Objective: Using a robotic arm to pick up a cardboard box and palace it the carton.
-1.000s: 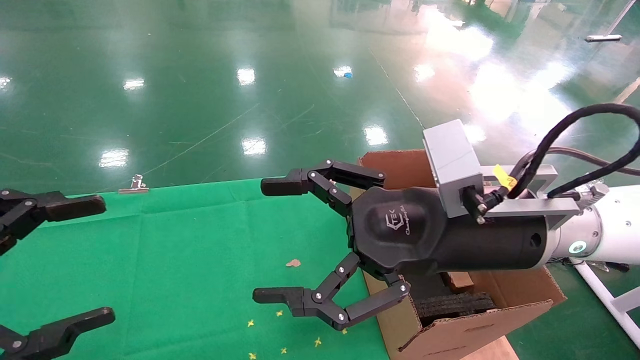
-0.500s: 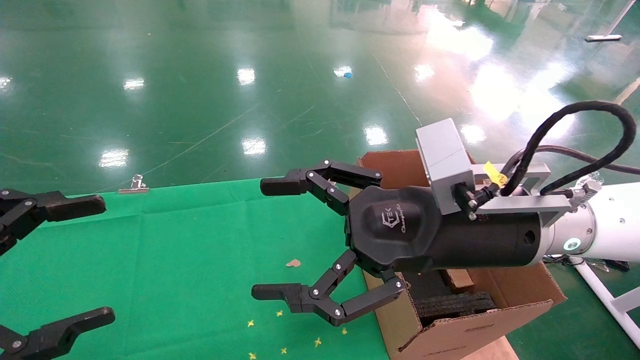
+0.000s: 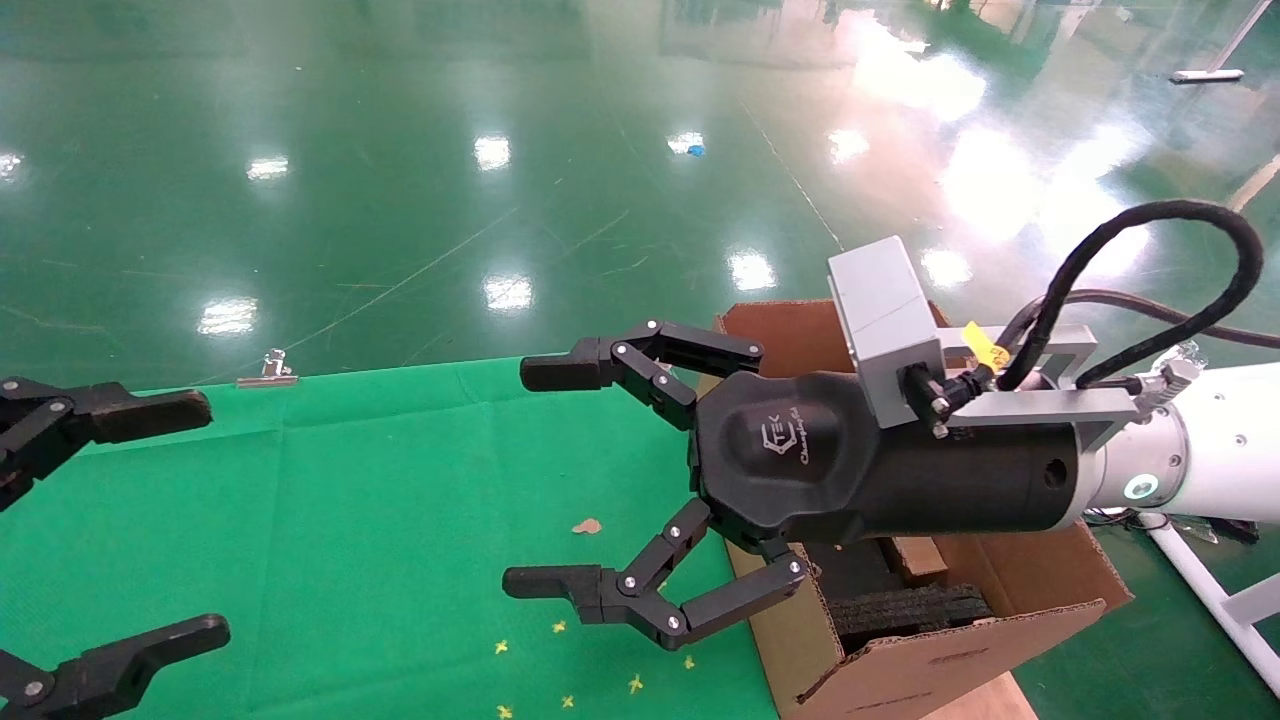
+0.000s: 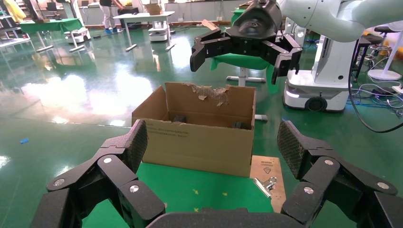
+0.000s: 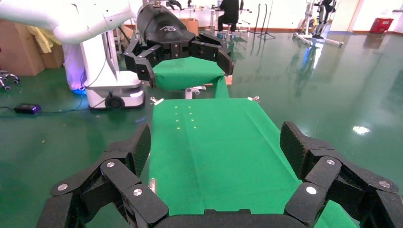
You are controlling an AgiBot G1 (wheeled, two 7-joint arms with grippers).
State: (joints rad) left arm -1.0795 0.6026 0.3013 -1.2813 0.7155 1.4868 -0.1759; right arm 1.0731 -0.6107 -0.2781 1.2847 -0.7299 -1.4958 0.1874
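My right gripper (image 3: 535,478) on the robotic arm (image 3: 1220,460) hangs open and empty above the green cloth (image 3: 350,500), its black wrist over the far part of the carton (image 3: 950,660). The carton stands open at the table's right end, with black foam (image 3: 910,608) inside. Beside the foam lies a small brown cardboard piece (image 3: 915,560), mostly hidden by the wrist; I cannot tell whether it is the cardboard box. In the left wrist view the carton (image 4: 199,142) stands under the right gripper (image 4: 237,64). My left gripper (image 3: 200,518) is open and empty at the table's left end.
A metal binder clip (image 3: 268,372) holds the cloth's far edge, and another clip (image 4: 263,183) sits by a wooden board (image 4: 266,168) beside the carton. Small yellow marks (image 3: 560,665) dot the cloth. A white frame leg (image 3: 1210,590) stands right of the carton.
The right arm has edged slightly to the left, with its grey camera block and cable shifting along. Its fingers stay spread. The left gripper has not moved.
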